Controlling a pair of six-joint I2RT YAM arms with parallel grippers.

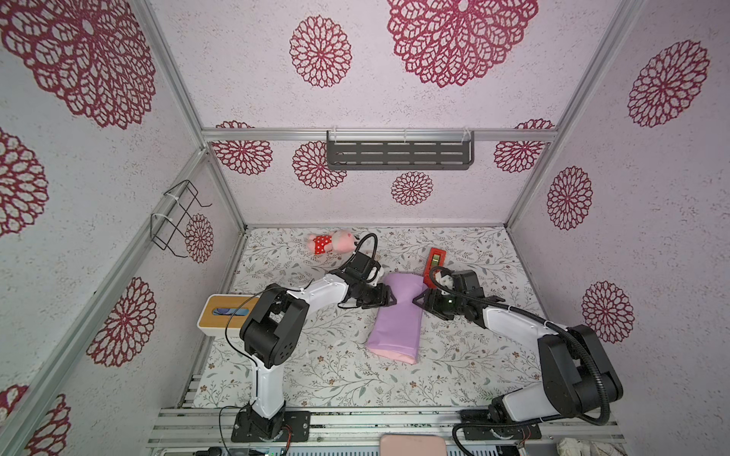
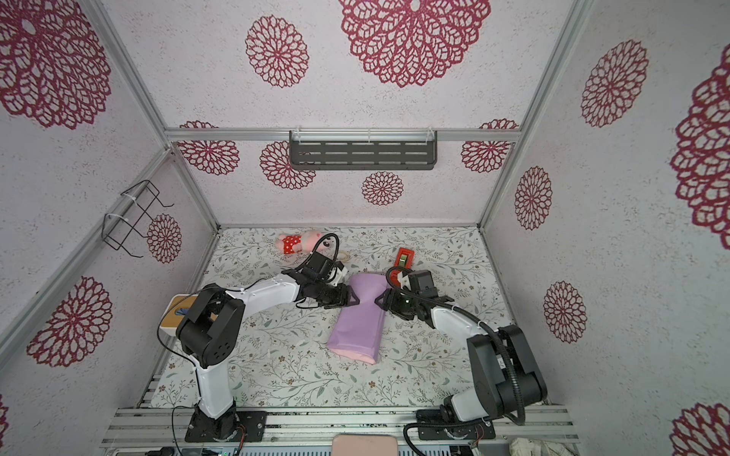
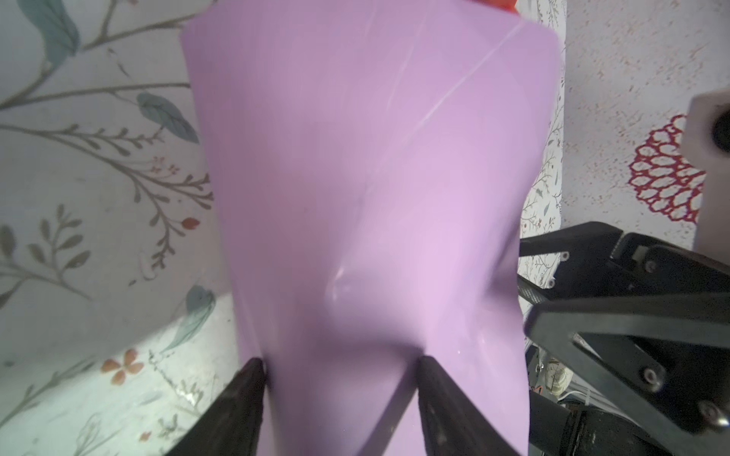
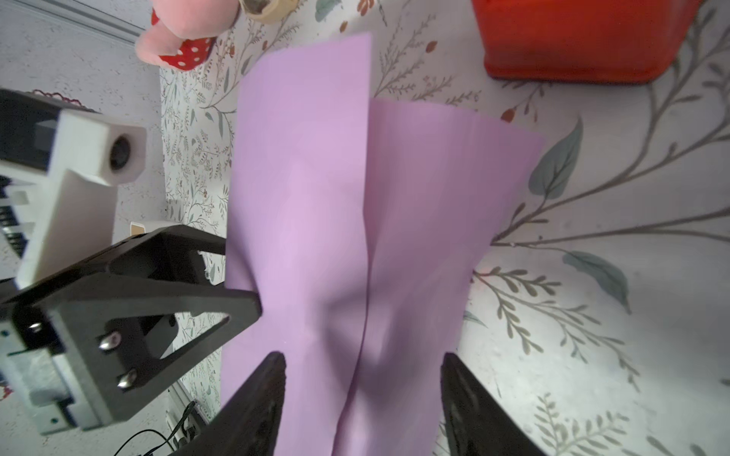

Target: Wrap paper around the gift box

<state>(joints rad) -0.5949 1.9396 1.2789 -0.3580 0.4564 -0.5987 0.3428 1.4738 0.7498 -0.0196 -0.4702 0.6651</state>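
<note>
The paper (image 1: 397, 319) lies lilac side out, folded into a long bundle mid-table, with a pale pink edge at its near end. The gift box is hidden inside it. In both top views my left gripper (image 1: 390, 297) and right gripper (image 1: 418, 301) face each other across the bundle's far half. Their tips push its sides in, so the paper narrows to a waist there. In the left wrist view the left gripper (image 3: 341, 361) is open, its fingertips set against the paper (image 3: 375, 177). The right gripper (image 4: 361, 357) is open too, over the overlapped sheet (image 4: 335, 197).
A red tape dispenser (image 1: 434, 264) lies just behind the right gripper. A plush doll (image 1: 333, 241) sits at the back. A white tissue box (image 1: 225, 314) with a wooden top stands at the left edge. A pink pad (image 1: 412, 445) rests on the front rail.
</note>
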